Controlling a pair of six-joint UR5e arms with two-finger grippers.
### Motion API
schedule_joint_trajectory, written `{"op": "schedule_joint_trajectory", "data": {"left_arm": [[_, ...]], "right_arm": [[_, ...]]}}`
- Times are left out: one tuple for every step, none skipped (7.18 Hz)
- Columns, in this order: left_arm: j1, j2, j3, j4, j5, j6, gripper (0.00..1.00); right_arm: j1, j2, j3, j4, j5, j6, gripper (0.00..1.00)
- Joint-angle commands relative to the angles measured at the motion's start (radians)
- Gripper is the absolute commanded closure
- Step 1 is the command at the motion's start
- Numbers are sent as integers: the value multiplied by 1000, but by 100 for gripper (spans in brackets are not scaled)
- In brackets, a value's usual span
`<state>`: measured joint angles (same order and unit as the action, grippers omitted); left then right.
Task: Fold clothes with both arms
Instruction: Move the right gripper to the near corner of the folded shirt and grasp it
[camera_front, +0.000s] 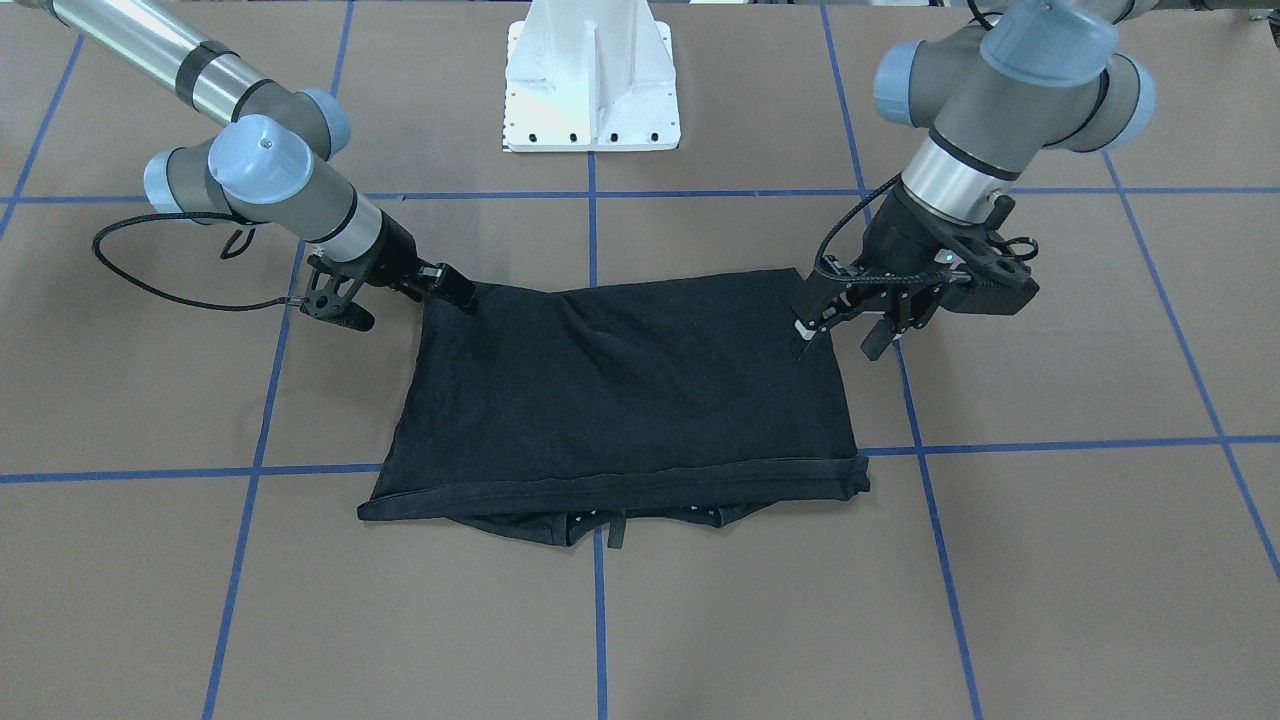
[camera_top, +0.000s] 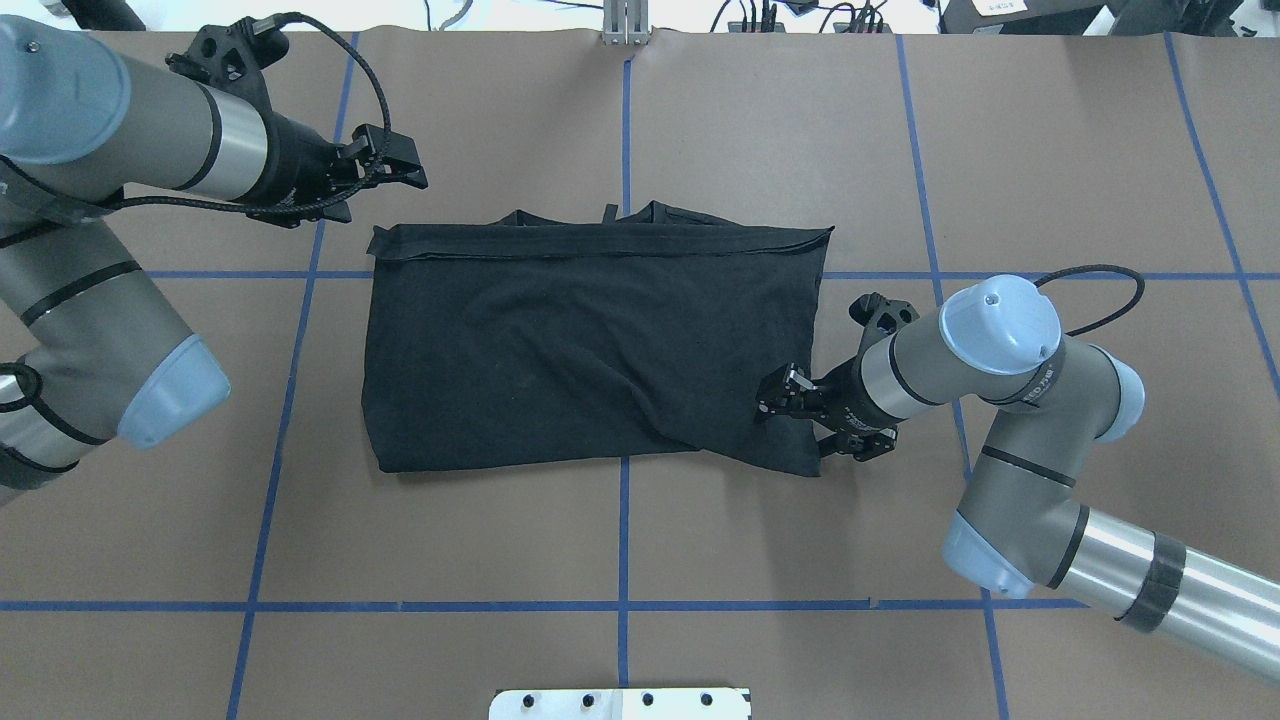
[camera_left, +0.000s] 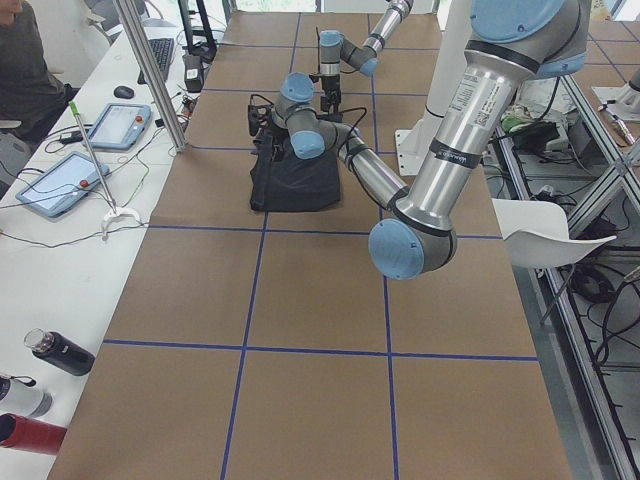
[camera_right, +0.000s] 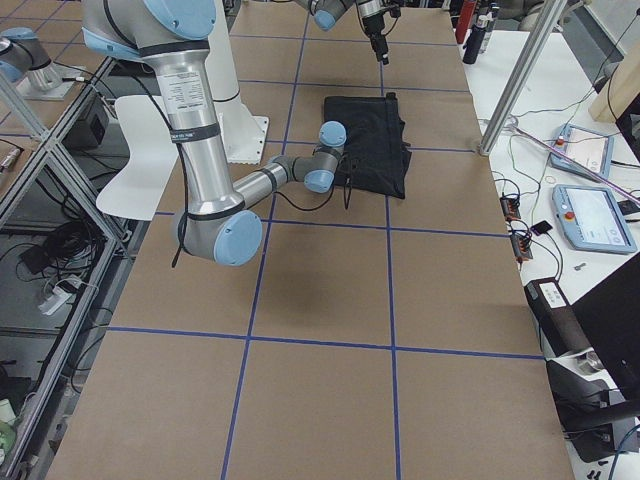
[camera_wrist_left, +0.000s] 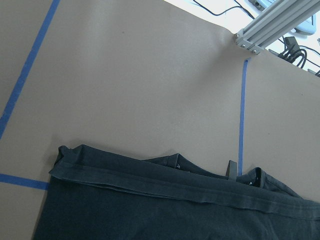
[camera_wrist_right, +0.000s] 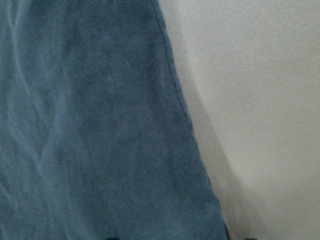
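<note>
- T-shirt: plain black side up, folded into a wide rectangle. Flat on the brown tabletop, straight out from the white pedestal base.
- Roughly centred on the blue tape line running out from the pedestal.
- Edge farthest from the pedestal: a stitched hem band, doubled, running the full width. Under-layers poke out just beyond it, among them a small dark tab.
- Edge nearest the pedestal: smooth fold, no hem showing.
- Surface: soft shallow creases, one long diagonal ridge running toward the pedestal-side corner on the robot's right.
- Right pincer: low at that pedestal-side corner, fingers still open at the cloth near the side edge. Corner looks drawn up slightly toward it.
- Right wrist view: blurred close-up, cloth reading bluish, stitched side edge against pale tabletop.
- Left pincer: raised off the tabletop on the robot's left of the pedestal, fingers spread apart, holding nothing, clear of the cloth.
- Left wrist view: looks down at the far hem band and bare tabletop beyond.
</note>
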<state>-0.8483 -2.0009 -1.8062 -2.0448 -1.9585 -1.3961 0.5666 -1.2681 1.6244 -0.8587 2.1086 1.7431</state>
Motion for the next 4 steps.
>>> {"op": "schedule_joint_trajectory", "data": {"left_arm": [[0,1,1,0,0,0,0],[0,1,1,0,1,2,0],[0,1,1,0,1,2,0],[0,1,1,0,1,2,0]], "right_arm": [[2,-2,5,-3,16,-1,100],[15,-2,8,-3,49,-1,100],[21,-4,21,-2,83,-2,100],[22,-35,78,-2,114,-2,100]]}}
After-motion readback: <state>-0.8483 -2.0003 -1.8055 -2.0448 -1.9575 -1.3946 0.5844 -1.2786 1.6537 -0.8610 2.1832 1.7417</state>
